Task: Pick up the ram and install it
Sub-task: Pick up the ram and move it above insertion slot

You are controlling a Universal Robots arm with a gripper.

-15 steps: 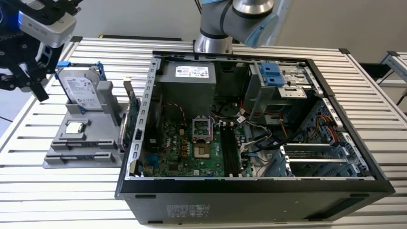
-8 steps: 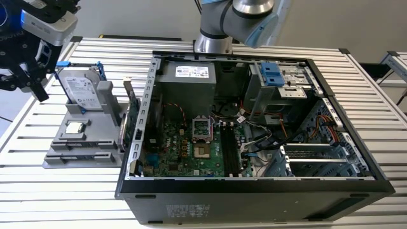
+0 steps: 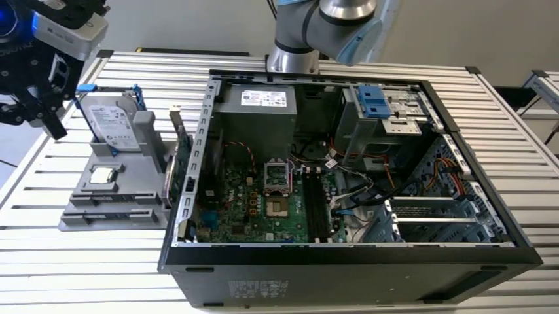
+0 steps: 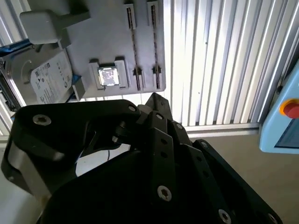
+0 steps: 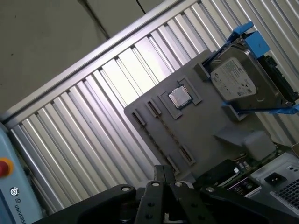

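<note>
Ram, the slim dark blue-green circuit-board stick, cannot be placed with certainty. A thin dark green board on edge (image 3: 184, 163) is seen against the open black computer case (image 3: 349, 268), on the side facing the exterior view's left, but whether that board is the stick cannot be told. Farthest toward the exterior view's left, well apart from the case and raised above the slatted aluminium table (image 3: 88, 281), the black linked gripper (image 5: 164, 170) is held. In both wrist views its fingers are seen pressed together at the tips. Just beside the case, on the same side, a flat grey holder tray (image 3: 78, 221) is laid. A silver hard drive in a blue frame (image 3: 114, 123) is propped tilted on it, and a small square silver processor chip (image 3: 103, 174) is seated in a recess. Two long narrow grooves (image 4: 131, 42) are cut into the tray. Inside the case a green motherboard (image 3: 249, 209) is laid flat, with long black slots (image 3: 316, 203) toward its right edge. Further right, a blue plastic bracket (image 3: 371, 101) is fixed near the case's far wall.
</note>
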